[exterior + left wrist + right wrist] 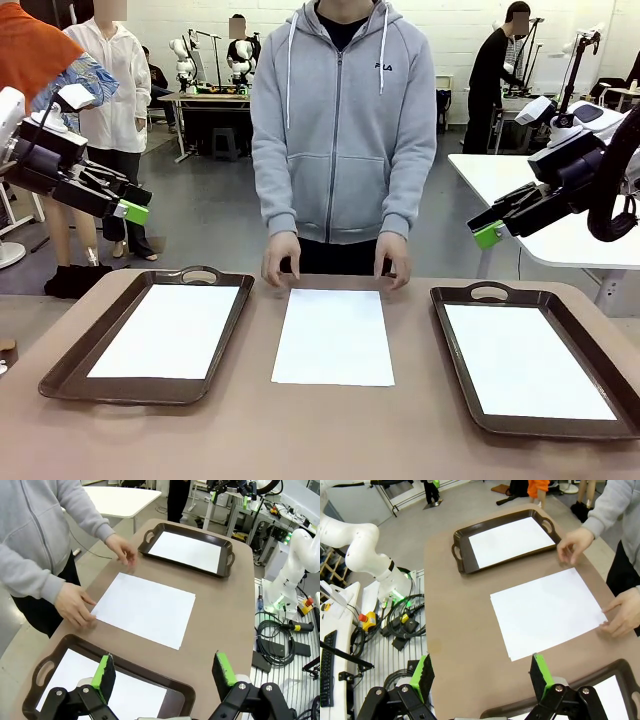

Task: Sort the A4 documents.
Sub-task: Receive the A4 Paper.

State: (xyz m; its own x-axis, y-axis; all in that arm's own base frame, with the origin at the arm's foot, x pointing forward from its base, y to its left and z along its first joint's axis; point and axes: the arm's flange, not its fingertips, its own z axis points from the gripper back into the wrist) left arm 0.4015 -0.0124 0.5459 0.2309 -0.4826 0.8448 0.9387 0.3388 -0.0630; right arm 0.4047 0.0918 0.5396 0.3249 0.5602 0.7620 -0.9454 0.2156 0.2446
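A blank white A4 sheet [333, 335] is laid flat at the middle of the table [300, 430], its far edge touched by the person's hands [281, 257]. A second sheet [170, 330] is seen in the left tray [70, 360], a third sheet [525, 360] in the right tray [455, 350]. The left tool [135, 212] and the right tool [487, 236] are held released and empty above the table.

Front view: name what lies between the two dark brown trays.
A white rectangular A4 paper sheet lies flat on the tan table, clear of the left tray and right tray, a person's hands at its far edge; front view.
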